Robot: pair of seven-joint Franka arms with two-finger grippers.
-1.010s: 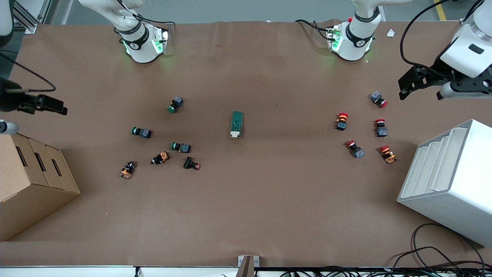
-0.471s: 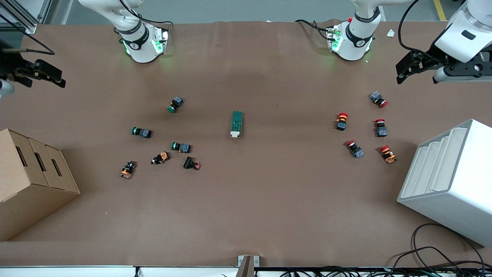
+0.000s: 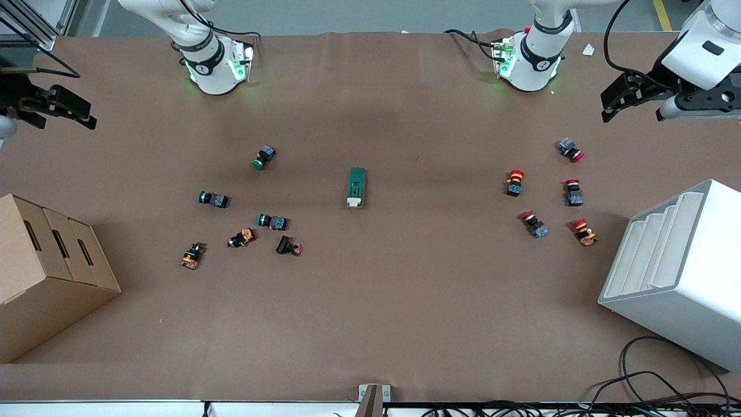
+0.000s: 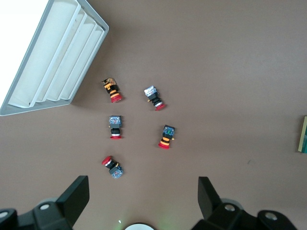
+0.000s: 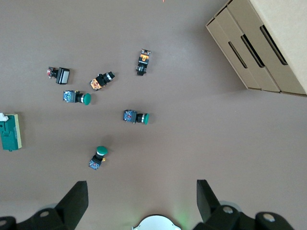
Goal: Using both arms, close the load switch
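The load switch (image 3: 356, 187), a dark-green block with a white lever end toward the front camera, lies alone at the table's middle. It shows at the edge of the right wrist view (image 5: 9, 132) and as a sliver in the left wrist view (image 4: 303, 134). My left gripper (image 3: 615, 100) is open and empty, high over the left arm's end of the table; its fingers (image 4: 76, 194) frame bare table. My right gripper (image 3: 69, 109) is open and empty, high over the right arm's end; its fingers (image 5: 76, 199) also frame bare table.
Several red-capped push buttons (image 3: 515, 182) lie toward the left arm's end, beside a white slotted rack (image 3: 671, 272). Several green and orange push buttons (image 3: 272, 221) lie toward the right arm's end, beside a cardboard box (image 3: 46, 272). Cables (image 3: 654, 388) trail at the front edge.
Both grippers have drawn back toward the robots' side of the table, the right one also rising, most of it in the first half second. Nothing on the table has moved.
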